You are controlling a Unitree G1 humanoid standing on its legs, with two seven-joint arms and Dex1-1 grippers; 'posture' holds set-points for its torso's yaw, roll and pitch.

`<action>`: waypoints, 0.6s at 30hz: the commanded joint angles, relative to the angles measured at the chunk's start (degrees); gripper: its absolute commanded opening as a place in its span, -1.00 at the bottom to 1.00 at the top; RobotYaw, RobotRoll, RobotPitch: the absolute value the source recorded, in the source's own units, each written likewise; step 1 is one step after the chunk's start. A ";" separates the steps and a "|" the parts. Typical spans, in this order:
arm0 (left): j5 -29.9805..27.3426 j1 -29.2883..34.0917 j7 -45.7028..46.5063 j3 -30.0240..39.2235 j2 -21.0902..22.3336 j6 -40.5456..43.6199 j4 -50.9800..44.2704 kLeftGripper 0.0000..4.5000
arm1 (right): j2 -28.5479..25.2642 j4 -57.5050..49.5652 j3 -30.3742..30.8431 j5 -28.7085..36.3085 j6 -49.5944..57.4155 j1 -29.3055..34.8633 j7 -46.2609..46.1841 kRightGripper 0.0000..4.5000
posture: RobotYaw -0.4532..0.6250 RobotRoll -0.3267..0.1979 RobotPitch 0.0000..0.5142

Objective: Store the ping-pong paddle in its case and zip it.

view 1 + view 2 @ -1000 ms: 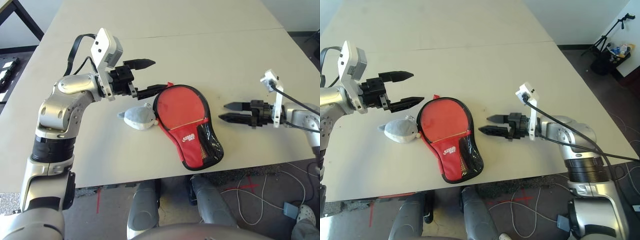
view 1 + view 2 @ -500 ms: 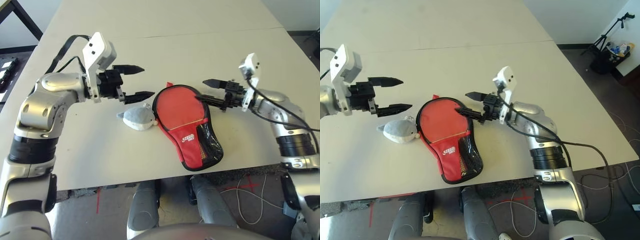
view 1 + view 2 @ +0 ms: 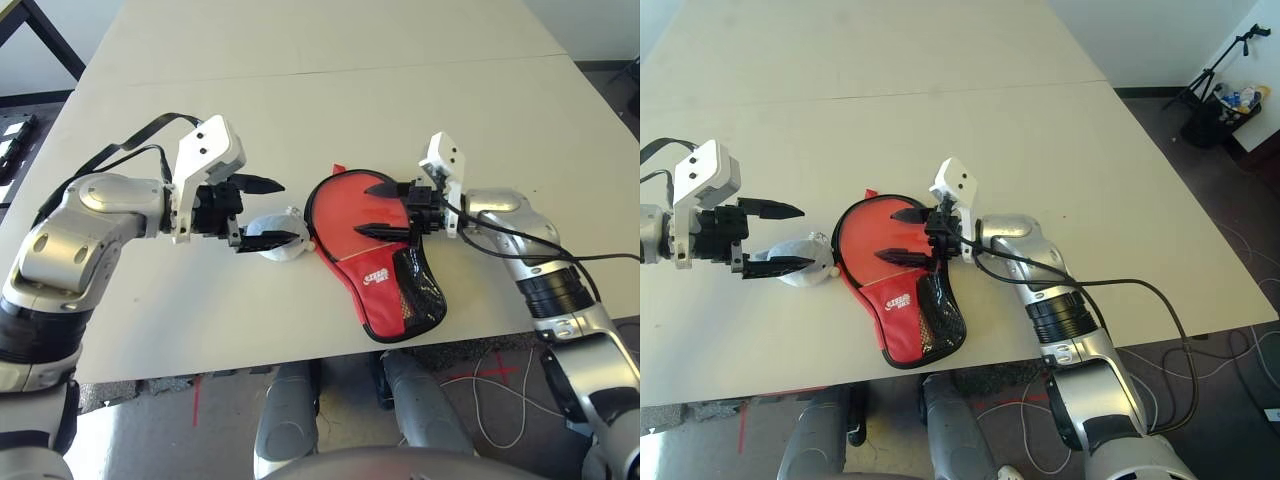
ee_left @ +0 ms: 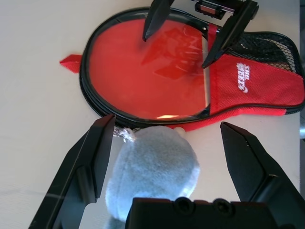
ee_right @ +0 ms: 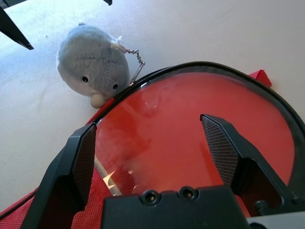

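The silver left arm [image 3: 90, 235] is bent at the elbow and extended over the table from the left, with its black two-fingered gripper [image 3: 291, 213] aimed toward the right. The silver right arm [image 3: 555, 290] is reached in from the near right, its black two-fingered gripper [image 3: 362, 210] aimed toward the left, so that the two are brought nearly face to face

Both pincers are spread wide and released, with nothing grasped in either. The right one is held over the broad round end of the paddle-shaped red fabric case with black edging [image 3: 375, 300]; whether the case is touched cannot be told. The left one is poised over the small round blue-grey plush toy [image 4: 152, 167], which is framed between its fingers but not clamped

The case is laid flat on the pale table [image 3: 200, 330], its narrow end pointed at the near edge. A round red surface [image 4: 143, 71] is seen behind its glossy window; whether this is the paddle cannot be told. The black mesh pocket [image 3: 418, 285] is set in the narrow part. The toy is placed right beside the case, on its left, where space is taken up between case and left arm
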 commanded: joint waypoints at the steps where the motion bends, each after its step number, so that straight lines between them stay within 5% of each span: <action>1: -0.79 1.46 0.03 -0.05 1.17 1.76 -2.39 1.00 | 0.47 1.39 1.85 -1.93 0.08 0.68 0.06 0.99 | -0.14 0.25 -0.17; 8: -0.16 1.90 -0.36 -0.60 2.59 2.30 -2.62 1.00 | 1.17 3.10 3.15 -4.21 1.12 0.63 -0.62 0.99 | -0.14 0.25 -0.17; 18: 8.21 1.82 0.48 -6.68 1.62 -5.75 1.63 1.00 | 1.18 3.55 4.35 -6.99 -0.01 1.24 -0.59 0.99 | -0.14 0.25 -0.11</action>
